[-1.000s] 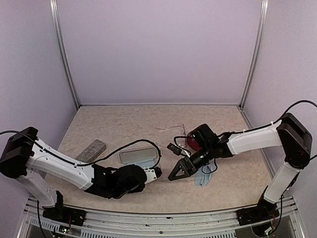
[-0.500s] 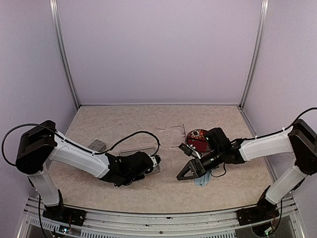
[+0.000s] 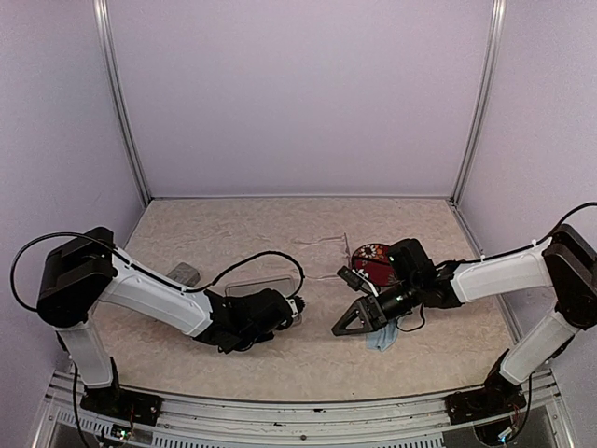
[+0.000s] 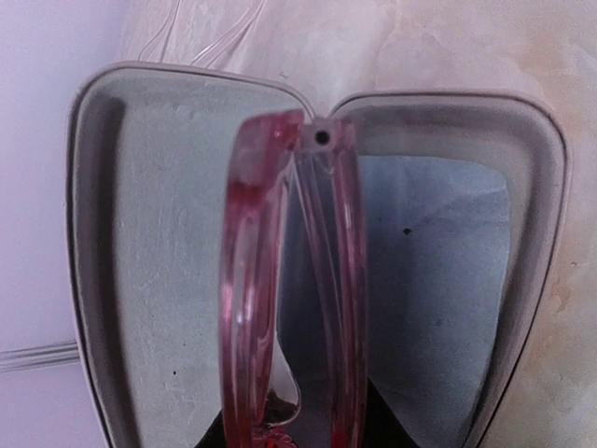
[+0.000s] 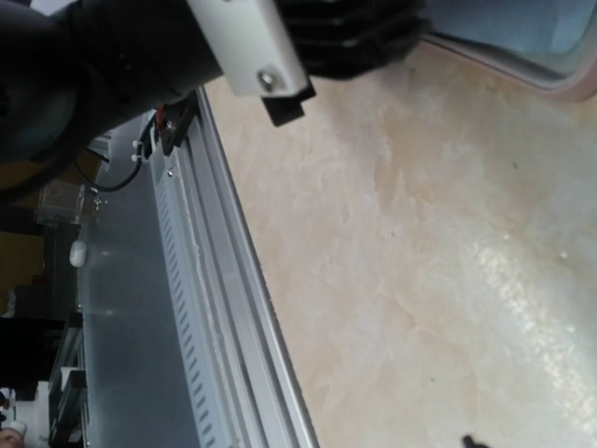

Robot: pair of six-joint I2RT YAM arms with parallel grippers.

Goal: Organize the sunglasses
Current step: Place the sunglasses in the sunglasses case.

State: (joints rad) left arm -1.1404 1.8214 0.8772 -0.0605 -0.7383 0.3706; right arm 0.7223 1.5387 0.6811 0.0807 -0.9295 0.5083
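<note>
From above: beige marbled table (image 3: 233, 229), lilac walls (image 3: 298, 93). Left gripper (image 3: 293, 312) is at the open case (image 3: 250, 285). Right gripper (image 3: 345, 324) is above the table, mostly open.
Left wrist: folded red-pink sunglasses (image 4: 247, 280), clamped, over the case lining.
Right wrist: tabletop and aluminium rail (image 5: 215, 355).

We see the sunglasses (image 4: 244, 280) as translucent red-pink, frame and lenses alike. The open case (image 4: 149, 233) behind them is lined pale grey with a few dark specks, its rim pink, and the cloth (image 4: 438, 280) inside it is light blue. The table (image 3: 233, 224) is cream-beige with faint marbling. At the left lies a grey case (image 3: 183, 273); at the right a red case (image 3: 373, 259) speckled with pale marks, and nearer us a second cloth (image 3: 382, 338), also light blue. The left arm (image 3: 149, 297) and right arm (image 3: 494, 273) are white with black joints; the walls (image 3: 298, 93) are pale lilac.
</note>
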